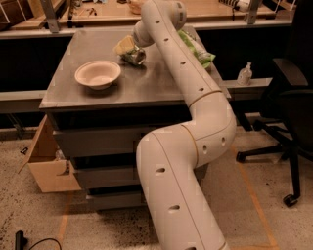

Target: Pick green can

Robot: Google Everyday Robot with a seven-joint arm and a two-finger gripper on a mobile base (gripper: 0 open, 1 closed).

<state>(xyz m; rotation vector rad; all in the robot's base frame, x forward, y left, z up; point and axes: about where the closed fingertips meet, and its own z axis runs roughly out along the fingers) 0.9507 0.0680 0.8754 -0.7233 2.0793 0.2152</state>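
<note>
The green can (135,56) lies on its side on the grey table (146,88), near the back middle, with a shiny silver end facing me. My gripper (125,46), with yellowish tips, is at the end of the long white arm (186,73) and sits right at the can's upper left side, touching or nearly touching it. A yellowish gripper tip hides the can's far part.
A pale bowl (98,73) stands left of the can. A crinkled light-green snack bag (198,50) lies right of the arm. A workbench (98,12) runs behind the table. A cardboard box (49,161) stands on the floor at the left, an office chair (288,107) at the right.
</note>
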